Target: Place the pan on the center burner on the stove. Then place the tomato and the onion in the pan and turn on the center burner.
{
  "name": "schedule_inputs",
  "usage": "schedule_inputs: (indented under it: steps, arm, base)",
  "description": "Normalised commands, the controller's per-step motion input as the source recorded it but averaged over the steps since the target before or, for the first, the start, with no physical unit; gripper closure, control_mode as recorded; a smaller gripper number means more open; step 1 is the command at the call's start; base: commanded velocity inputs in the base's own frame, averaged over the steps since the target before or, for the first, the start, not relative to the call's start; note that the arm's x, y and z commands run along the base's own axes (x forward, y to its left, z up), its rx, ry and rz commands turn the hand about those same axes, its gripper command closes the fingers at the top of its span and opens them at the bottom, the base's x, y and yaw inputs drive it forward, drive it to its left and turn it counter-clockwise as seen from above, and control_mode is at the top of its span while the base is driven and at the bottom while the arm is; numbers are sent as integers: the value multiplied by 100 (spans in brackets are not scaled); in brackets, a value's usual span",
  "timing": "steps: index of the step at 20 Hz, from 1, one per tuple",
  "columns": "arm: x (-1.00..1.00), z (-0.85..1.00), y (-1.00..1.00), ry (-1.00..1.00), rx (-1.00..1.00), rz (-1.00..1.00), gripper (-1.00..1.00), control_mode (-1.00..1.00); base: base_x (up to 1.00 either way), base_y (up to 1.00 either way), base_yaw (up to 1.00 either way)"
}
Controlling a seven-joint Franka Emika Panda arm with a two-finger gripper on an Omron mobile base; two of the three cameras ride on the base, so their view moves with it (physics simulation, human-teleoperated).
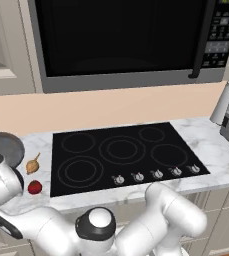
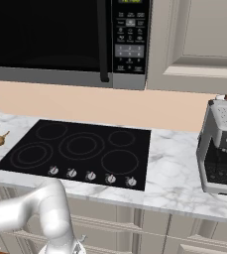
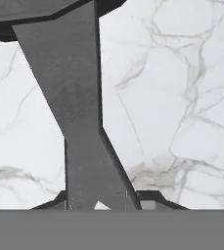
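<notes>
the claw (image 3: 100,205) is clamped on the handle of the pan (image 1: 3,147), which sits on the marble surface (image 1: 211,145) left of the stove (image 1: 121,155), beside the onion (image 1: 32,164) and tomato (image 1: 34,187).

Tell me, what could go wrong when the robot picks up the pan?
The gripper is shut on the pan's handle, far from the pan itself, so the pan might tip or twist when lifted. The onion and tomato lie on the counter between pan and stove, so a low carry toward the center burner could knock them rolling.
</notes>
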Motion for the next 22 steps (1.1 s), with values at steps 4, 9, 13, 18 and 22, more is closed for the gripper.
schedule_inputs:
  steps: [4,9,13,18,22]
  arm:
    - [42,78,6,0,34,4,100,-100]
    - [8,79,17,20,15,1,100,-100]
    - [-39,70,24,39,-2,-8,100,-100]
    - [-71,71,10,21,-11,-10,100,-100]
    - [-98,35,-14,0,-24,-7,100,-100]
  base:
    - [0,0,0]
    - [0,0,0]
    - [0,0,0]
    - [0,0,0]
    - [0,0,0]
